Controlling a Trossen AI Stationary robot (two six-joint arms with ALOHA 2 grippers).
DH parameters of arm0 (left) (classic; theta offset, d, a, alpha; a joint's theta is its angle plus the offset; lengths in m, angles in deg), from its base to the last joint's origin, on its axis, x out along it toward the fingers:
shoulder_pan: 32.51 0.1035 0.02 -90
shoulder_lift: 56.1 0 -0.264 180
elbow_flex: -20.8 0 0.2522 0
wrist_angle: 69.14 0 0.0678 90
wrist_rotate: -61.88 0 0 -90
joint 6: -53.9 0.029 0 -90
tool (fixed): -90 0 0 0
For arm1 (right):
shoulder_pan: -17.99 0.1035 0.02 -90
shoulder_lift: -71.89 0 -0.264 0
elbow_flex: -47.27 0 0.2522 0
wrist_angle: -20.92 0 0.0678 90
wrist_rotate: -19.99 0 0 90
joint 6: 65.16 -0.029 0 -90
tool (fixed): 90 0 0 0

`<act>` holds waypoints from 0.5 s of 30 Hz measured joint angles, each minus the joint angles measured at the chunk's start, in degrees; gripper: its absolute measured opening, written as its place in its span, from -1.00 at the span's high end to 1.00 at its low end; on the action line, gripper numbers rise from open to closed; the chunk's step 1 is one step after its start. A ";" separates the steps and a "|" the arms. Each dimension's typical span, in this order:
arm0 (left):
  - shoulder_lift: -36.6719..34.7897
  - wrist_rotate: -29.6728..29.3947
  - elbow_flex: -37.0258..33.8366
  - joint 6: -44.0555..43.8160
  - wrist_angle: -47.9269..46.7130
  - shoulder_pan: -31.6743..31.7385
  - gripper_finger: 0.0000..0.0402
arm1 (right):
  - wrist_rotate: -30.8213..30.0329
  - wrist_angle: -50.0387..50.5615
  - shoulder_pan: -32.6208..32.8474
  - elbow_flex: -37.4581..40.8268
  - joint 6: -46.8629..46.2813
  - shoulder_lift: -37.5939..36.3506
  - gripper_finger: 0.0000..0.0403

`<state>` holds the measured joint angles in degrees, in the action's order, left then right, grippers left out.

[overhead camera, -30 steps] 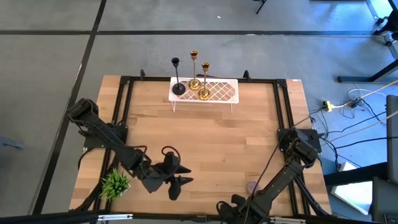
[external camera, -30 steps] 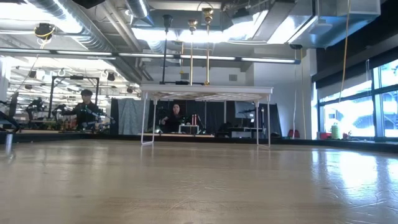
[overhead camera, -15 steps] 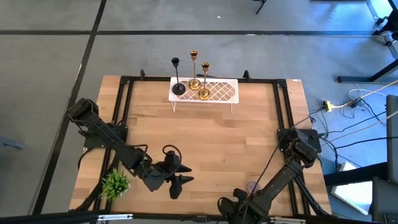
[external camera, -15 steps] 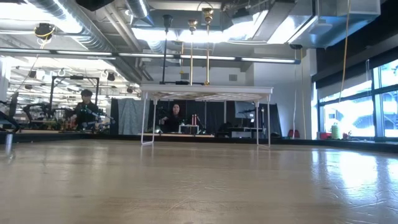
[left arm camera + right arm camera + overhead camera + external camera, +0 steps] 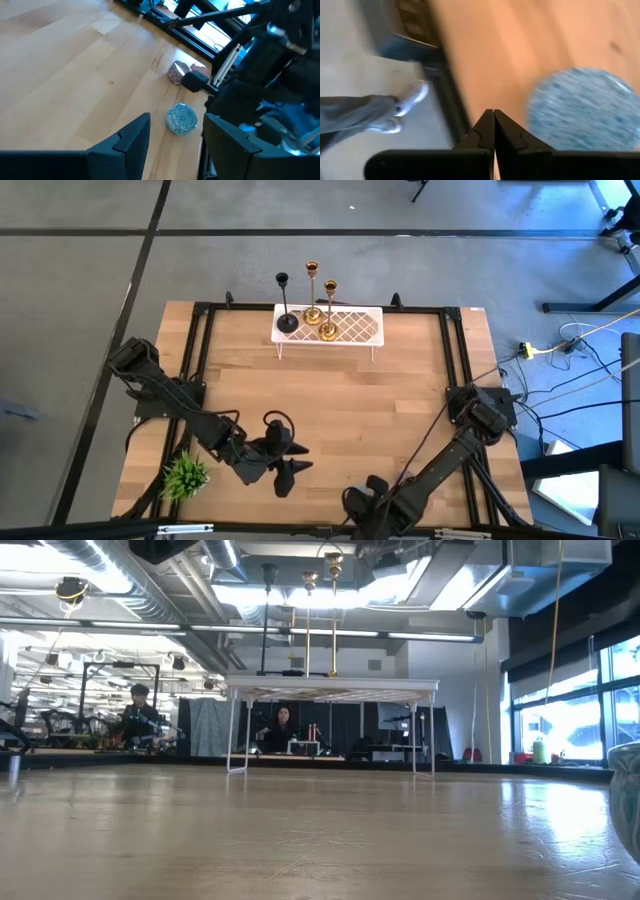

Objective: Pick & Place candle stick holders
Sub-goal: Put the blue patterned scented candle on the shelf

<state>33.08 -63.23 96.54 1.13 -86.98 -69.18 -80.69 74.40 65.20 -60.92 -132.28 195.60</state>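
Wood-plank table (image 5: 330, 410) in middle of high view; three candle stick holders (image 5: 307, 305) stood on white lattice rack (image 5: 355, 328) at far edge, well apart from both grippers. Left gripper (image 5: 285, 463) near green plant (image 5: 185, 474), fingers spread, empty. Right gripper (image 5: 360, 502) at near edge.

Low view: rack on thin legs, holders (image 5: 305, 610) atop; two people (image 5: 135, 715) in workshop behind.

Left wrist view: blue-speckled ball (image 5: 181, 119) just beyond open fingers (image 5: 131, 137), pinkish ball (image 5: 176, 72) farther.

Right wrist view: fingers (image 5: 485, 131) pressed together, empty; blue ball (image 5: 580, 110) beside; person's shoe (image 5: 412, 92) on grey floor.

Colours I see on my pale striped wooden table (image 5: 330, 395)

Matte black candle holder (image 5: 286, 315), two shiny gold candle holders (image 5: 320, 305), white lattice rack (image 5: 355, 328), green leafy plant (image 5: 185, 475), blue speckled disc (image 5: 181, 119).
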 joint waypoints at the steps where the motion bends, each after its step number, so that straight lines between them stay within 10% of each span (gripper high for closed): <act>1: 0.00 0.18 0.00 0.00 0.00 0.07 0.10 | 0.04 -1.59 0.03 0.00 0.48 -0.44 1.00; 15: -0.02 0.17 0.02 2.09 -1.65 0.09 0.10 | -8.39 2.92 4.95 -9.40 1.12 -2.94 1.00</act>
<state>33.06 -63.06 96.56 3.21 -88.63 -69.10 -89.08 77.32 70.14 -70.33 -131.16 192.66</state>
